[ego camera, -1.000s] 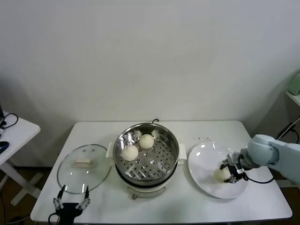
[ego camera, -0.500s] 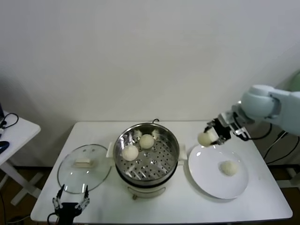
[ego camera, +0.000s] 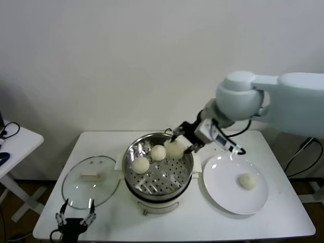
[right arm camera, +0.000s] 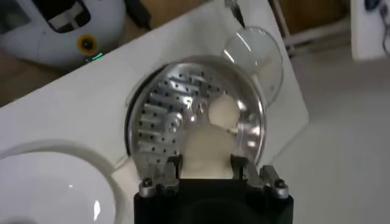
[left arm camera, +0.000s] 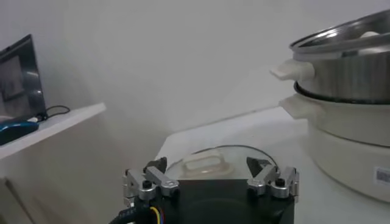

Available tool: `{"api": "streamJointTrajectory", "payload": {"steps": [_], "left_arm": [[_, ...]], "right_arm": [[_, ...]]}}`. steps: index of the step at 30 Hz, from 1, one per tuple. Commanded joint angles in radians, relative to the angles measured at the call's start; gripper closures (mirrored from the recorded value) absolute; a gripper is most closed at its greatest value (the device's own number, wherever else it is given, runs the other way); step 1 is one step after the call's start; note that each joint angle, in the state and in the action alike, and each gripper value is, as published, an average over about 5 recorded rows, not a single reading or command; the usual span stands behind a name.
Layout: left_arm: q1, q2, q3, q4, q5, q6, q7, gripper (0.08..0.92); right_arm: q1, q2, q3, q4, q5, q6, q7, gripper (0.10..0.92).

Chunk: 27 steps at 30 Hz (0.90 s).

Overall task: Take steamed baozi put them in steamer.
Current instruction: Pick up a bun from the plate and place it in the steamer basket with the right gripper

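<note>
currently one steamed baozi (ego camera: 175, 149) sits pinched in my right gripper (ego camera: 181, 143), above the steamer (ego camera: 158, 167) rim on its right side. two more baozi (ego camera: 140, 164) lie on the perforated floor, a fourth (ego camera: 247, 181) on the white plate (ego camera: 223, 195). my left gripper (ego camera: 76, 219) hangs spread at the table's (ego camera: 283, 217) front edge, near the glass lid (ego camera: 89, 188).

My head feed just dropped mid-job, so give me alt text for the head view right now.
The right pincer, shut on a steamed baozi, hangs over the back right rim of the open steamer, which already holds two baozi. One more baozi sits on the white plate to the right; the glass lid lies left, with the left pincer open near the table's front edge.
</note>
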Motion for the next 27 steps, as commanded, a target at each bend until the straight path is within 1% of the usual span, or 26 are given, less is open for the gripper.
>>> {"api": "streamJointTrajectory", "payload": {"steps": [1, 6, 13, 20, 27], "left_arm": [[0.0, -0.002, -0.008, 0.001, -0.003, 0.0, -0.001, 0.177], [-0.003, -0.005, -0.015, 0.005, -0.005, 0.0, -0.002, 0.177], [-0.004, -0.005, -0.019, 0.007, -0.008, -0.001, -0.001, 0.177], [-0.006, -0.004, -0.026, 0.015, -0.011, -0.004, -0.002, 0.177], [-0.011, -0.005, -0.025, 0.02, -0.011, -0.004, -0.002, 0.177]], "right_arm": [[-0.212, 0.161, 0.048, 0.044, -0.255, 0.161, 0.05, 0.462], [-0.273, 0.189, 0.013, 0.006, -0.323, 0.171, 0.064, 0.448], [-0.336, 0.219, 0.029, -0.108, -0.455, 0.189, 0.056, 0.444], [-0.343, 0.223, 0.017, -0.137, -0.454, 0.203, 0.038, 0.442], [-0.354, 0.243, 0.005, -0.143, -0.411, 0.196, 0.041, 0.44]]}}
